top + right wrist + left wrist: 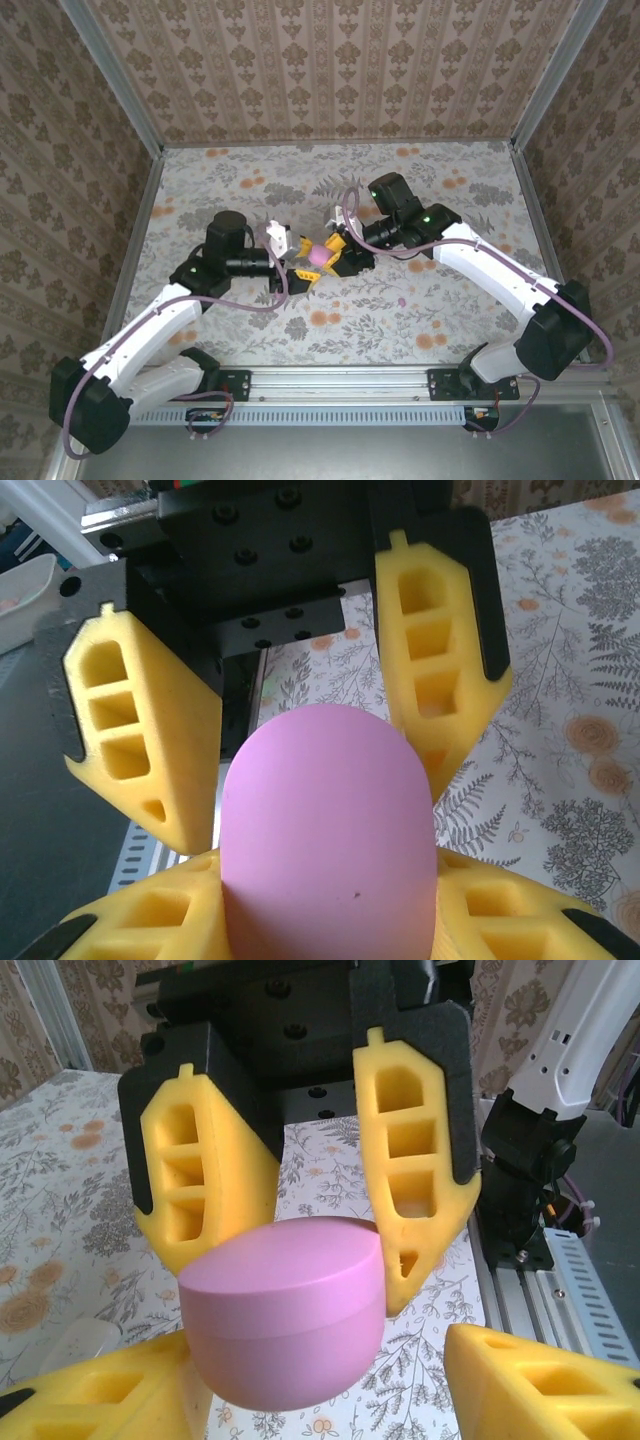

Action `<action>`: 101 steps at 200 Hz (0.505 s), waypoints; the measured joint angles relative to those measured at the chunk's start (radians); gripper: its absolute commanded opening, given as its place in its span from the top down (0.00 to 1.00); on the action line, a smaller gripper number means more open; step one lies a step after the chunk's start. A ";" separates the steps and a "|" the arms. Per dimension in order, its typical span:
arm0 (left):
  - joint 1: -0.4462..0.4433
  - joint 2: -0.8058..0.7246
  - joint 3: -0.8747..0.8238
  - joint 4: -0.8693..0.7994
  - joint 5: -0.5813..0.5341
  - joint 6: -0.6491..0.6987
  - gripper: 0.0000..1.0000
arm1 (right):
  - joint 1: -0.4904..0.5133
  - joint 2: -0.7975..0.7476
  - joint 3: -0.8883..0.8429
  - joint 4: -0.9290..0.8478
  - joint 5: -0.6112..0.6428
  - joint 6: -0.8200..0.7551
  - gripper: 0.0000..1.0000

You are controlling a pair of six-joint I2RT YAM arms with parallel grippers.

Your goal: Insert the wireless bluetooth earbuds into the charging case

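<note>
1. Top external view: the pink charging case [316,257] is held above the middle of the tabletop [480,180], pinched by the right gripper [338,252], probably so it is steadied for opening.
2. The left gripper [298,268] is spread round its lid end, a gap visible beside one finger.
3. A pink earbud [401,298] is seen lying toward the near right edge.

Floral table [300,335], patterned walls [330,70]
</note>
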 measured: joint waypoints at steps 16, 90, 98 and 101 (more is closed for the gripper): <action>-0.002 0.003 0.002 0.000 -0.001 -0.002 0.41 | 0.000 -0.002 -0.001 0.000 0.001 -0.018 0.62; -0.002 0.003 0.006 0.000 -0.005 -0.002 0.42 | 0.004 -0.002 -0.002 -0.027 0.025 -0.069 0.62; -0.003 0.003 0.006 0.000 -0.006 -0.002 0.42 | 0.006 -0.002 -0.002 -0.029 0.027 -0.070 0.62; -0.004 0.003 0.006 0.001 -0.007 -0.002 0.43 | 0.007 -0.002 -0.002 -0.029 0.028 -0.070 0.62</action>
